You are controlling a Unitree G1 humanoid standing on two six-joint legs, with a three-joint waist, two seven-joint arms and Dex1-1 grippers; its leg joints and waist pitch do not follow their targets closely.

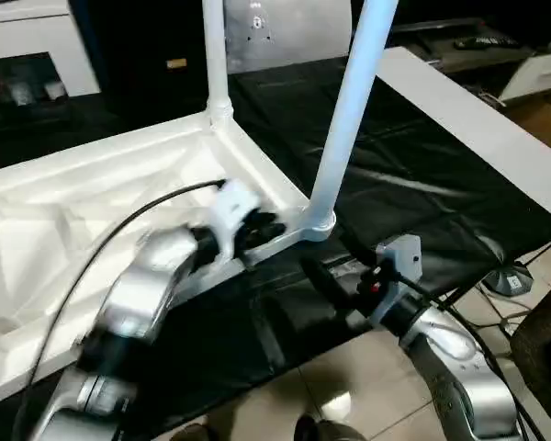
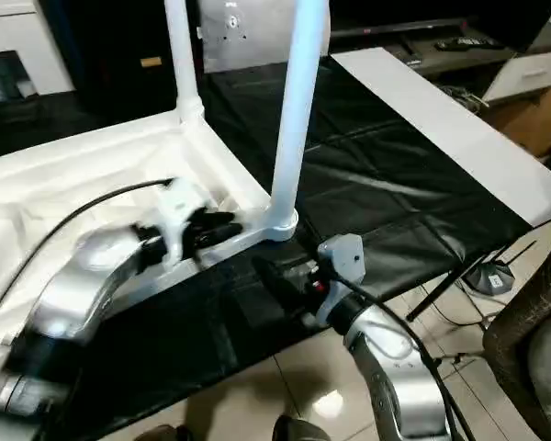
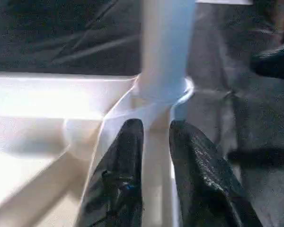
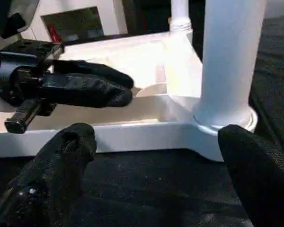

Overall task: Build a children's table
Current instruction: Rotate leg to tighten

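The children's table lies upside down on black cloth, its white top showing its ribbed underside. Two legs stand up from corner sockets: a near leg and a far leg. My left gripper hovers over the near rim, just left of the near leg's socket. Its fingers stand a little apart with the rim line running between them, and they hold nothing. My right gripper is open wide, low over the cloth and facing that same socket from the front, apart from it.
A flat white board lies along the cloth's right side. The black cloth ends at the front edge, with tiled floor below. A white cabinet stands at the back left. A black cable arcs over my left forearm.
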